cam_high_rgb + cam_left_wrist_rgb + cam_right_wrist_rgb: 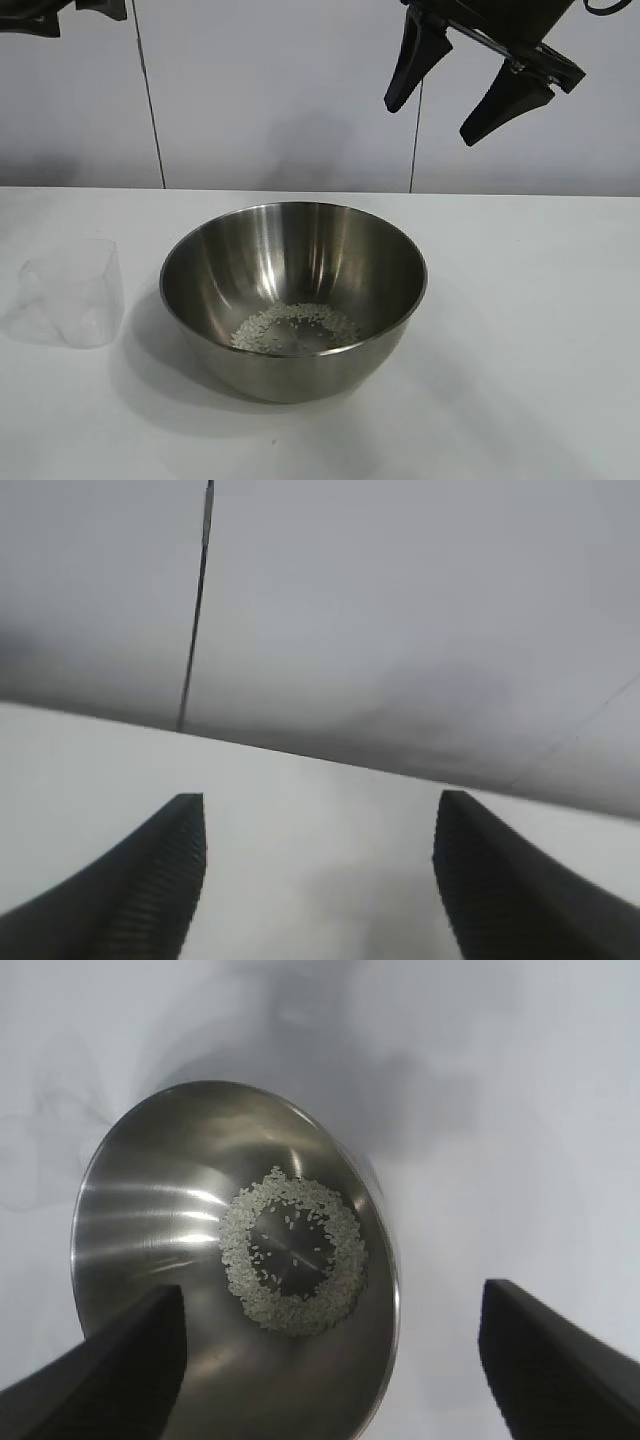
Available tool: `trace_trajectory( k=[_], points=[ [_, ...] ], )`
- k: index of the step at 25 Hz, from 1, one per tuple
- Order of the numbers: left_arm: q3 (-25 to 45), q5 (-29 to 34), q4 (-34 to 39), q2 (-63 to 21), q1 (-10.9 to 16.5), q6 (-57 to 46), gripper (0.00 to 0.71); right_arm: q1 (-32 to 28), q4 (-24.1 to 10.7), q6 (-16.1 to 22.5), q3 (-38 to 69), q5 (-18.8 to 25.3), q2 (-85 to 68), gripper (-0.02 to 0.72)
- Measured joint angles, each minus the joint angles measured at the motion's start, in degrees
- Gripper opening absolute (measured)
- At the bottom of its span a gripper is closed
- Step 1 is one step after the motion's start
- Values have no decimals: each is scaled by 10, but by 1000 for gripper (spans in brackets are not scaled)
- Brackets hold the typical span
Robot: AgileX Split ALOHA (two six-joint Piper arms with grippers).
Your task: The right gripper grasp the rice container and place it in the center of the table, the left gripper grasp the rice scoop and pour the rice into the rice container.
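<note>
I see the large shiny stainless-steel bowl (293, 300) mid-desk (540, 330), white rice grains (295, 328) ringed inside. Clear plastic measuring cup (72, 292) upright beside it. Right gripper (468, 88) above, spread, empty; left gripper (320, 880) spread, empty.

The rice container (150, 1220) sits on the white table (520, 1110), with the rice (292, 1252) in a ring around its bottom center. The right gripper (330, 1360) hangs over it, fingers spread wide.
</note>
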Motion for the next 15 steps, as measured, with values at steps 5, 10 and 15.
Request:
trace_trajectory(
  k=[5,10,15],
  points=[
    [-4,-57,-224,0,3,-159,476,0,0,0,0,1,0,558],
    [-6,-121,-118,0,3,-53,476,0,0,-2,0,1,0,558],
    [-6,-156,111,0,3,91,476,0,0,-10,0,-1,0,558]
  ],
)
